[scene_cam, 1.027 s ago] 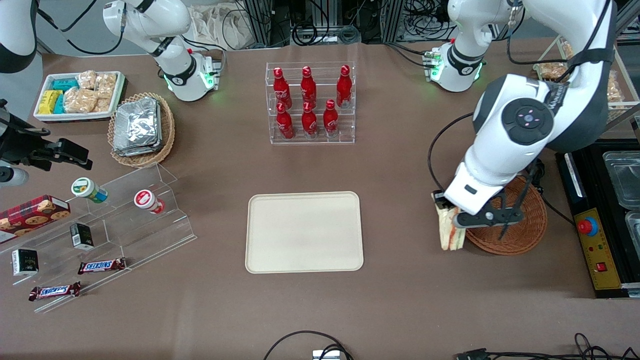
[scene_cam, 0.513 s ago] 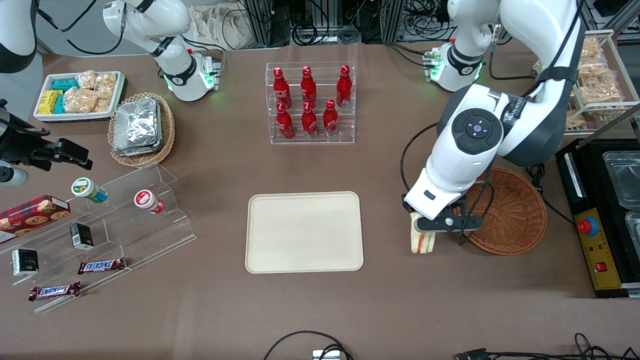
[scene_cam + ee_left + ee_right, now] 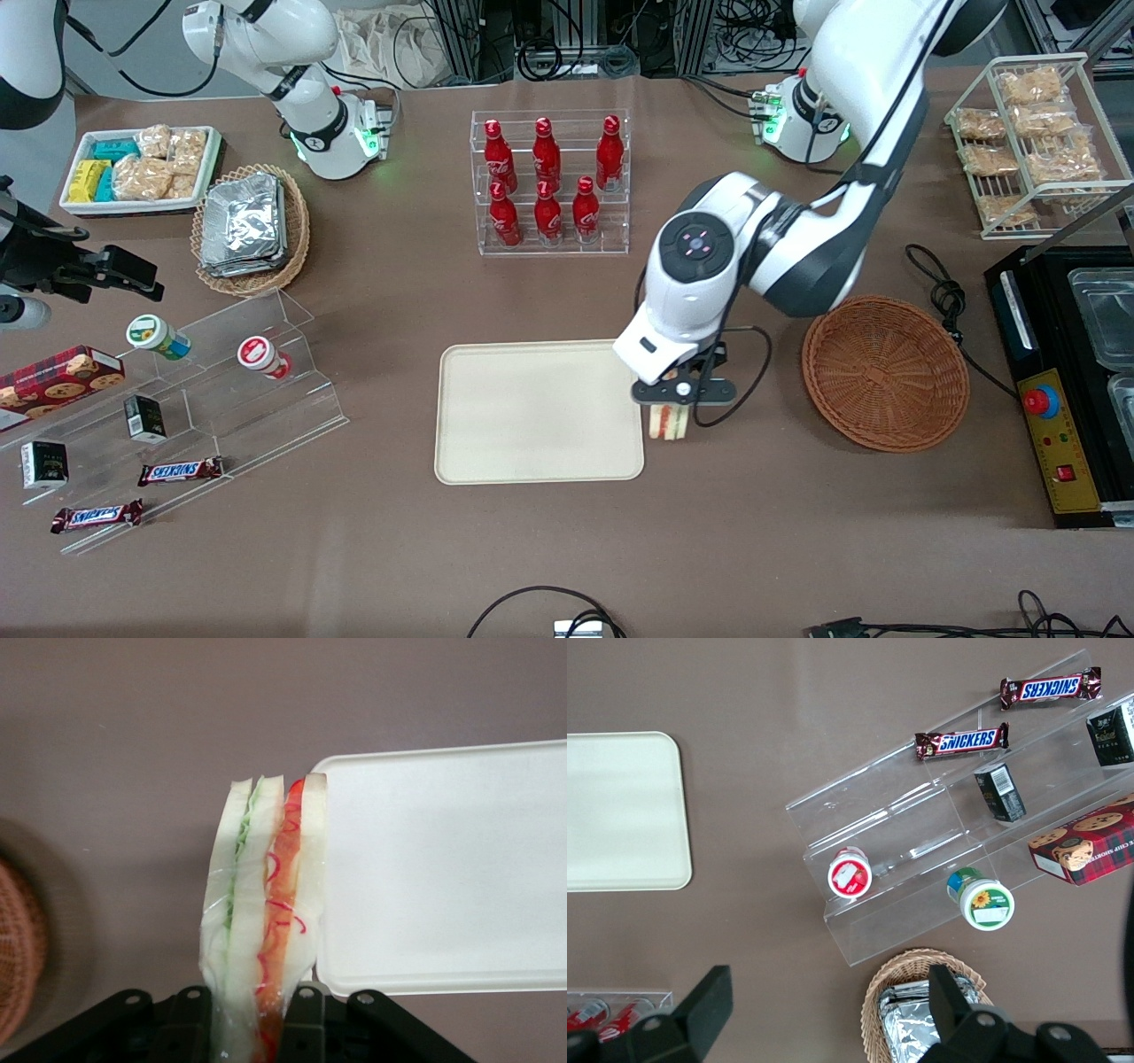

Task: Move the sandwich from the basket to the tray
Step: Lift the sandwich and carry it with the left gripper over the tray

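Observation:
My left gripper (image 3: pixel 670 400) is shut on the sandwich (image 3: pixel 667 424), a wedge of white bread with green and red-orange layers, wrapped in clear film. It hangs well above the table at the edge of the cream tray (image 3: pixel 532 416) that faces the working arm's end. In the left wrist view the sandwich (image 3: pixel 266 904) runs between the black fingers (image 3: pixel 306 1023) of the gripper (image 3: pixel 248 1028), its tip beside the tray's rounded corner (image 3: pixel 443 868). The reddish-brown round basket (image 3: pixel 884 372) stands bare toward the working arm's end, apart from the gripper, and shows at that view's edge (image 3: pixel 18 957).
A clear rack of red bottles (image 3: pixel 549 182) stands farther from the front camera than the tray. A clear stepped shelf with cups, snack bars and boxes (image 3: pixel 190 408) lies toward the parked arm's end, as do an oval basket of foil packets (image 3: pixel 248 226) and a white snack tray (image 3: pixel 137 168).
The left arm has carried the sandwich sideways from the basket's rim, across the table, to the tray's edge. The basket now shows uncovered.

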